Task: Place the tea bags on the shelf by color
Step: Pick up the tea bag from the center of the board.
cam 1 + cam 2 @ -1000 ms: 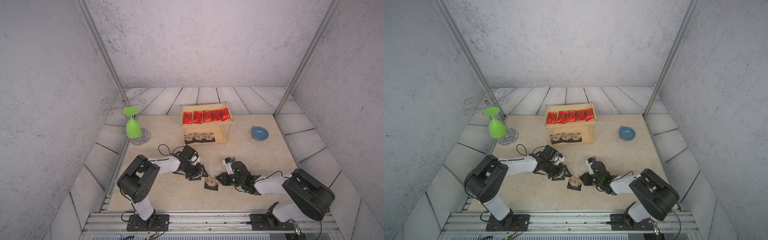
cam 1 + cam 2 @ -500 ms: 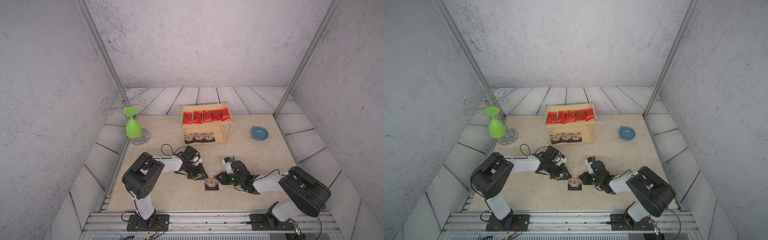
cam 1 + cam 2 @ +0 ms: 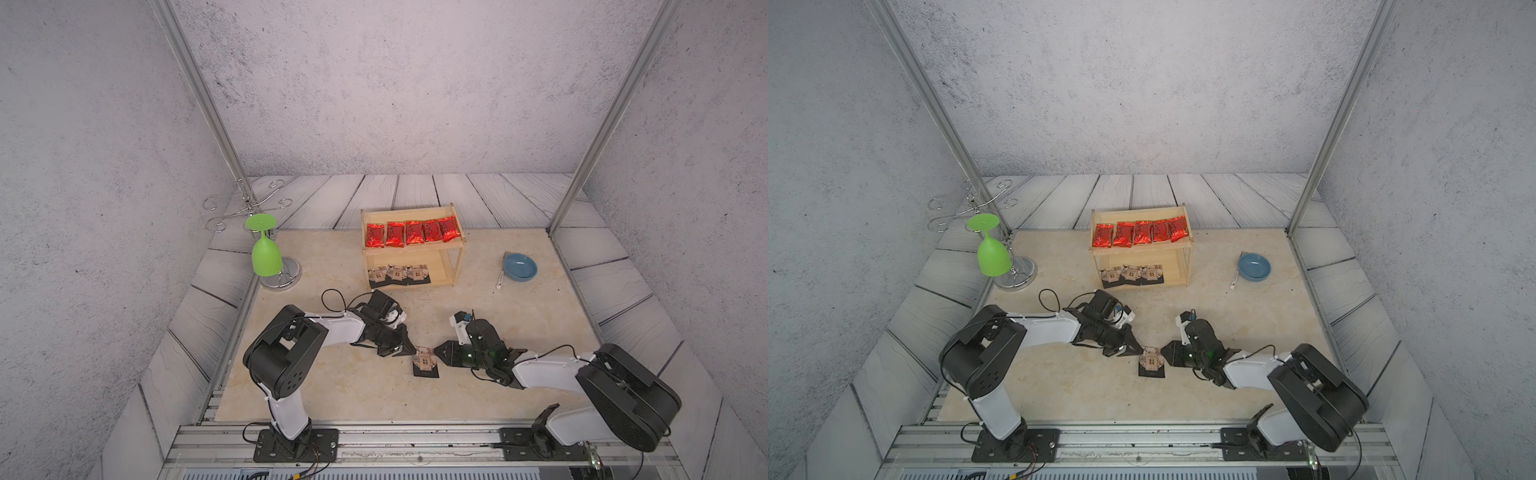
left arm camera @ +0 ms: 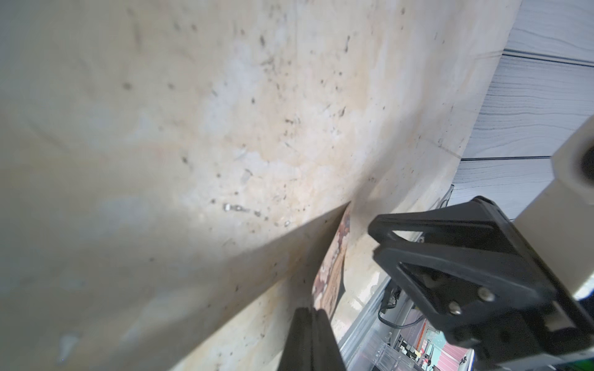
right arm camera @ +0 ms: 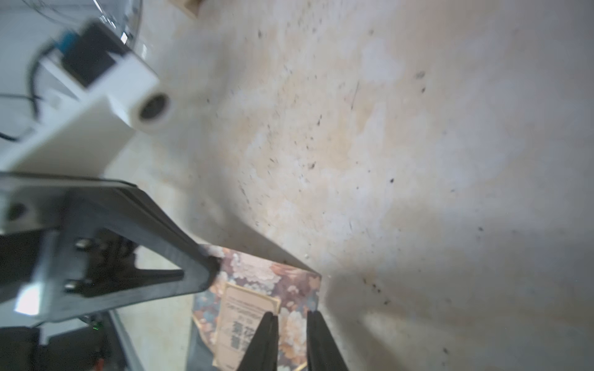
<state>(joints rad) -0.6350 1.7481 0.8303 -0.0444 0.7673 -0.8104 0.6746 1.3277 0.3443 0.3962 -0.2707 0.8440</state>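
The shelf [image 3: 411, 250] stands at 12 o'clock on the table [image 3: 332, 395], with all five red sachets [image 3: 405, 232] in a row on its upper board and three black packets [image 3: 397, 275] on its lower board, so sorting appears nearly complete. One step is judged outstanding: the fourth black packet [image 3: 424, 362] is at 6 o'clock from the shelf, well apart from it. The left gripper [image 3: 406, 351] is clenched on that packet's 10 o'clock corner, while the right gripper [image 3: 439, 353], at its 3 o'clock edge, has its jaws slightly parted and grips nothing.
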